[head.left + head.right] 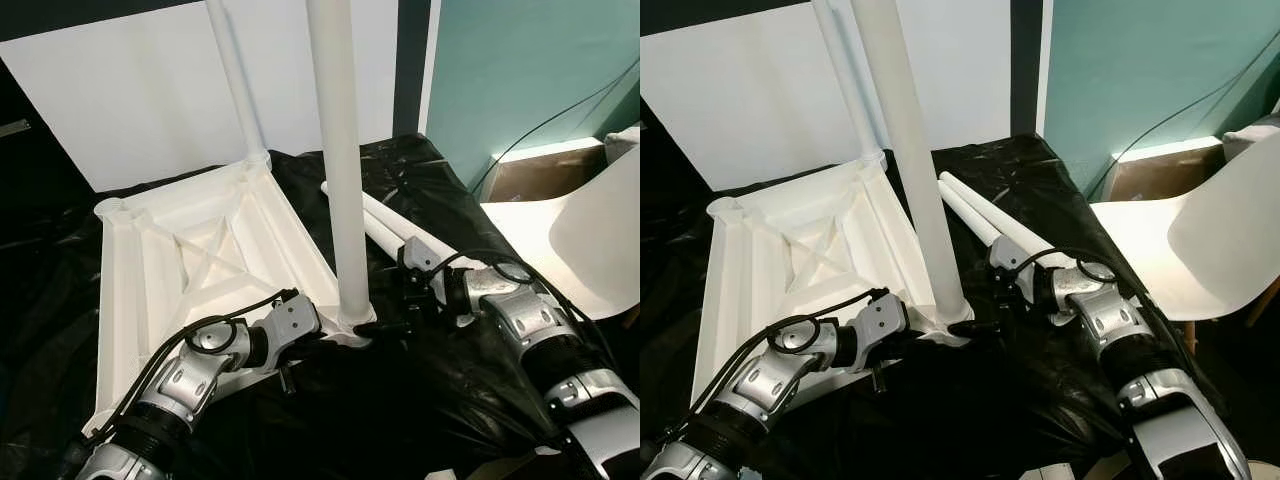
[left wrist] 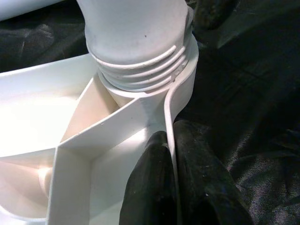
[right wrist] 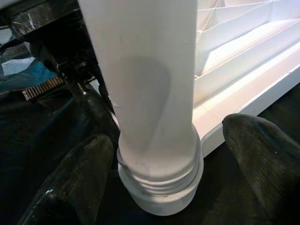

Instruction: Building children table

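The white tabletop (image 1: 200,270) lies upside down on black sheet (image 1: 420,390). The left pincer (image 2: 173,187) is closed on the tabletop's rim beside the corner socket. The right pincer (image 3: 164,168) is open around the upright leg (image 1: 335,150), not touching. Two loose legs (image 1: 990,225) lie beside.

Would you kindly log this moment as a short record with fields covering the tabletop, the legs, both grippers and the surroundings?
tabletop: white tabletop lying upside down on black sheet
fitted legs: far leg upright; near leg upright in corner socket, threads showing
spare legs: two loose legs lying on the sheet
left gripper: pinching the tabletop rim beside the socket
right gripper: open, fingers either side of the near leg's base
nearby: white chair
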`<state>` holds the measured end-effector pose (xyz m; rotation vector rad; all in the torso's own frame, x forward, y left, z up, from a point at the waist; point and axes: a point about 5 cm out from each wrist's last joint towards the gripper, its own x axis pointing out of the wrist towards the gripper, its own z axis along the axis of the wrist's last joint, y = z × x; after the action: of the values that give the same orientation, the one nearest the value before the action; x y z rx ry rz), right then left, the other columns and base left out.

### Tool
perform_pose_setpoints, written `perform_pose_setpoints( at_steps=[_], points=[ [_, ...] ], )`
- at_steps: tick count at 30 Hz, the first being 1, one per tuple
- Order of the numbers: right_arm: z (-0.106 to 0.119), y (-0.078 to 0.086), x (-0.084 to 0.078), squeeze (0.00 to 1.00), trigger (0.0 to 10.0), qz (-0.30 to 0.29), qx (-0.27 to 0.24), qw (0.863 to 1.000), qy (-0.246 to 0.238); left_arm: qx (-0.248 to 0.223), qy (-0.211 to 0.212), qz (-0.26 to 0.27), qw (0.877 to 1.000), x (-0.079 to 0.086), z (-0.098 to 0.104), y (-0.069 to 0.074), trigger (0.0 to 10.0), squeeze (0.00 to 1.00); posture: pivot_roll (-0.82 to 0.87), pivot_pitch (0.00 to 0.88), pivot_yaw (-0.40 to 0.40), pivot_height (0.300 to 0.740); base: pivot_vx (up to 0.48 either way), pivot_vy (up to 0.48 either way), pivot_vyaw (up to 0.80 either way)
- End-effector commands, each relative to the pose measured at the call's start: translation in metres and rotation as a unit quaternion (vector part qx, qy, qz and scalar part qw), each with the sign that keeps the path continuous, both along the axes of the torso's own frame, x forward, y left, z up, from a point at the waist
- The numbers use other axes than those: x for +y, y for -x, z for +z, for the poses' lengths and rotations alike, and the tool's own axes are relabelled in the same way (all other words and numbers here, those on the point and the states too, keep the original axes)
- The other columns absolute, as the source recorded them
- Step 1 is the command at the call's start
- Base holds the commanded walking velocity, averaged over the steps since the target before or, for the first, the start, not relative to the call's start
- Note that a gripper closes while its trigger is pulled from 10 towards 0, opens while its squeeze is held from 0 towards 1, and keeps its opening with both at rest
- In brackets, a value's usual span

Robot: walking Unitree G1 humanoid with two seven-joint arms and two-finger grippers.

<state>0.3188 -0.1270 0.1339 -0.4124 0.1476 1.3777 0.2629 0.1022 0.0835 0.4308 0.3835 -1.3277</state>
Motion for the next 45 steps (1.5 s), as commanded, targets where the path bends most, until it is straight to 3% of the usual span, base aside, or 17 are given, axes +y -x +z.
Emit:
perform_pose_setpoints(
  at_steps=[1,3,4,18,22,25,28,29,31,34,39,40,41,42,43,44,45],
  points=[
    [-0.001,0.000,0.006,0.00,7.8,0.016,-0.003,1.000,0.009,0.108,-0.038,-0.019,0.993,0.002,-0.045,0.030,10.0,0.00,0.08,0.000,0.034,0.740,0.000,0.000,0.00],
    [-0.001,0.000,0.006,0.00,7.8,0.016,-0.003,1.000,0.009,0.108,-0.038,-0.019,0.993,0.002,-0.045,0.030,10.0,0.00,0.08,0.000,0.034,0.740,0.000,0.000,0.00],
    [-0.003,0.000,0.007,0.00,0.0,0.018,-0.004,1.000,0.008,0.108,-0.038,-0.019,0.993,0.002,-0.045,0.030,10.0,0.00,0.08,0.000,0.034,0.740,0.000,0.000,0.00],
    [-0.020,0.006,0.004,0.00,0.0,0.017,0.030,0.999,0.002,0.106,-0.040,-0.012,0.993,0.004,-0.044,0.029,10.0,0.00,0.09,0.000,0.036,0.740,0.000,0.000,0.00],
    [-0.027,0.013,0.007,0.00,0.0,-0.021,0.028,0.999,-0.039,0.104,-0.041,-0.013,0.994,0.003,-0.044,0.028,10.0,0.00,0.07,0.000,0.039,0.740,0.000,0.000,0.00],
    [-0.024,0.022,0.026,0.00,0.0,-0.163,-0.023,0.971,-0.171,0.103,-0.041,-0.012,0.994,0.002,-0.044,0.028,10.0,0.00,0.07,0.000,0.035,0.740,0.000,0.000,0.00],
    [-0.027,0.035,0.034,0.00,0.0,-0.243,-0.028,0.943,-0.225,0.103,-0.040,-0.012,0.994,0.001,-0.044,0.028,10.0,0.00,0.07,0.000,0.038,0.740,0.000,0.000,0.00],
    [-0.027,0.035,0.034,0.00,0.0,-0.243,-0.028,0.943,-0.225,0.103,-0.040,-0.012,0.994,0.001,-0.044,0.028,10.0,0.00,0.07,0.000,0.038,0.740,0.000,0.000,0.00],
    [-0.028,0.037,0.033,0.00,0.0,-0.285,-0.021,0.927,-0.243,0.104,-0.041,-0.013,0.994,0.001,-0.044,0.029,10.0,0.00,0.06,0.000,0.041,0.740,0.000,0.000,0.00],
    [-0.026,0.033,0.029,0.00,0.0,-0.295,-0.029,0.922,-0.250,0.105,-0.041,-0.015,0.993,0.001,-0.045,0.029,10.0,0.00,0.06,0.000,0.045,0.740,0.000,0.000,0.00],
    [-0.024,0.035,0.034,0.00,0.0,-0.277,-0.022,0.927,-0.253,0.107,-0.045,-0.020,0.993,0.000,-0.047,0.030,10.0,0.00,0.05,0.000,0.046,0.740,0.000,0.000,0.00],
    [-0.024,0.036,0.036,0.00,4.9,-0.265,-0.012,0.932,-0.247,0.106,-0.046,-0.020,0.993,0.000,-0.047,0.030,10.0,0.00,0.06,0.000,0.044,0.740,0.000,0.000,0.00],
    [-0.024,0.036,0.036,0.00,4.9,-0.265,-0.012,0.932,-0.247,0.106,-0.046,-0.020,0.993,0.000,-0.047,0.030,10.0,0.00,0.06,0.000,0.044,0.740,0.000,0.000,0.00],
    [-0.025,0.036,0.037,0.00,10.0,-0.257,-0.005,0.936,-0.242,0.106,-0.046,-0.020,0.993,-0.001,-0.046,0.030,10.0,0.00,0.06,0.000,0.044,0.740,0.000,0.000,0.00],
    [-0.025,0.036,0.037,0.00,10.0,-0.257,-0.005,0.936,-0.242,0.106,-0.046,-0.020,0.993,-0.001,-0.046,0.030,10.0,0.00,0.06,0.000,0.044,0.740,0.000,0.000,0.00],
    [-0.024,0.036,0.037,1.00,10.0,-0.237,-0.005,0.944,-0.231,0.105,-0.046,-0.020,0.993,-0.001,-0.046,0.029,10.0,0.00,0.06,0.000,0.042,0.740,0.000,0.000,0.00],
    [-0.022,0.032,0.034,1.00,10.0,-0.215,-0.011,0.953,-0.215,0.104,-0.046,-0.019,0.993,-0.001,-0.047,0.029,10.0,0.00,0.06,0.000,0.037,0.740,0.000,0.000,0.00]
  ],
)
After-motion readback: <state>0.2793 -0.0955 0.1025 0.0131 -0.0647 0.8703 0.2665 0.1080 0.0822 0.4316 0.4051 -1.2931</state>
